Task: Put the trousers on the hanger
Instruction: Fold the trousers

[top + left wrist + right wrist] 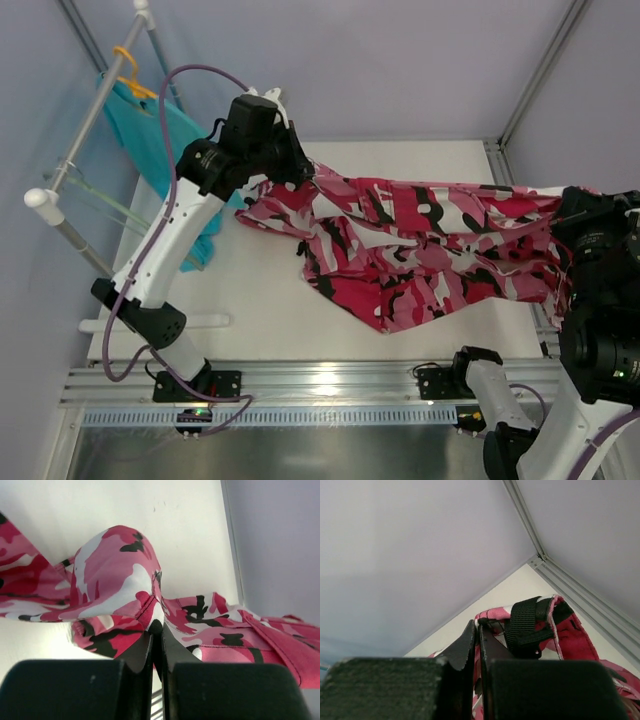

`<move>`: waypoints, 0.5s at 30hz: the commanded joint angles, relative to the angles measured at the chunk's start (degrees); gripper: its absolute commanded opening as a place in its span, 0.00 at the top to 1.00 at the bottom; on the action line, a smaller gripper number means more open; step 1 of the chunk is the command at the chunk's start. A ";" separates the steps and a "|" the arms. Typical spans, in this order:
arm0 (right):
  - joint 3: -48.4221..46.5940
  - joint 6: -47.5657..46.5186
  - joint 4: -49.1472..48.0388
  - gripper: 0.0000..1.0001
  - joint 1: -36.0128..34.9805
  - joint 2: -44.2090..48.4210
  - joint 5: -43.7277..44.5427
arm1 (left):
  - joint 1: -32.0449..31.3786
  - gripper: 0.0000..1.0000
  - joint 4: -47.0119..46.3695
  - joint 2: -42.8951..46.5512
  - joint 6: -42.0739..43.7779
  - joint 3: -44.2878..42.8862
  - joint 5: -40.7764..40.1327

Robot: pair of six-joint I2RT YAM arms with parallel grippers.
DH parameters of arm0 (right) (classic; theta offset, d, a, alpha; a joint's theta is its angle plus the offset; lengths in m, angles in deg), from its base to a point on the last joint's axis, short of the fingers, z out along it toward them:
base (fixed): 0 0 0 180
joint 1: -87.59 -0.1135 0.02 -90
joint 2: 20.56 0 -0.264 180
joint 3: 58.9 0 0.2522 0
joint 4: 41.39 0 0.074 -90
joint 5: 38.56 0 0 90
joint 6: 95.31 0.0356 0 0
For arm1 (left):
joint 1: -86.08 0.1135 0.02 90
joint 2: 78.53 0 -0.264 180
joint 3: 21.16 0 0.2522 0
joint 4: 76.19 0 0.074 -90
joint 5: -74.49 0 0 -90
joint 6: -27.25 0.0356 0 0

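The pink camouflage trousers stretch across the table between my two arms, partly lifted at both ends. My left gripper is shut on a fold of the cloth at the left end; in the left wrist view the trousers bulge just past its closed tips. My right gripper is shut on the other end, and the right wrist view shows its tips pinching the waistband beside a black belt loop. The pale mint hanger hangs from the rack at the left, apart from both grippers.
A white tube rack runs along the left side. It carries an orange hanger with a plain teal garment. The enclosure walls close in behind and to the right. The metal rail with the arm bases lies at the near edge.
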 commanded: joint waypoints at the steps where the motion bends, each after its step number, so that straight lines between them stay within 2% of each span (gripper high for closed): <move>1: 1.78 -2.27 -7.56 0.96 0.82 1.58 12.30 | 1.74 0.96 7.30 0.25 9.27 0.61 -4.39; 3: 3.81 -2.27 -8.79 0.96 0.82 1.58 14.05 | 1.74 0.96 5.20 -2.37 9.27 -0.35 -2.36; 6: 6.89 -2.00 -9.32 0.96 0.82 0.97 16.34 | 1.66 0.95 0.72 -8.16 7.00 0.52 7.83; 8: 7.95 -2.09 -9.23 0.96 0.82 0.18 19.94 | 0.96 0.97 -6.57 -10.90 4.28 2.88 13.79; 9: 8.30 -2.53 -9.23 0.96 0.73 0.00 22.48 | -0.09 0.98 -11.12 -13.43 3.48 5.07 14.78; 13: 7.69 -3.84 -9.67 0.96 0.82 -0.79 25.75 | -2.03 0.97 -16.69 -19.76 0.31 6.94 18.47; 15: 7.69 -4.11 -9.76 0.96 0.82 -0.96 27.42 | -2.56 0.95 -23.18 -21.36 -1.62 8.25 21.89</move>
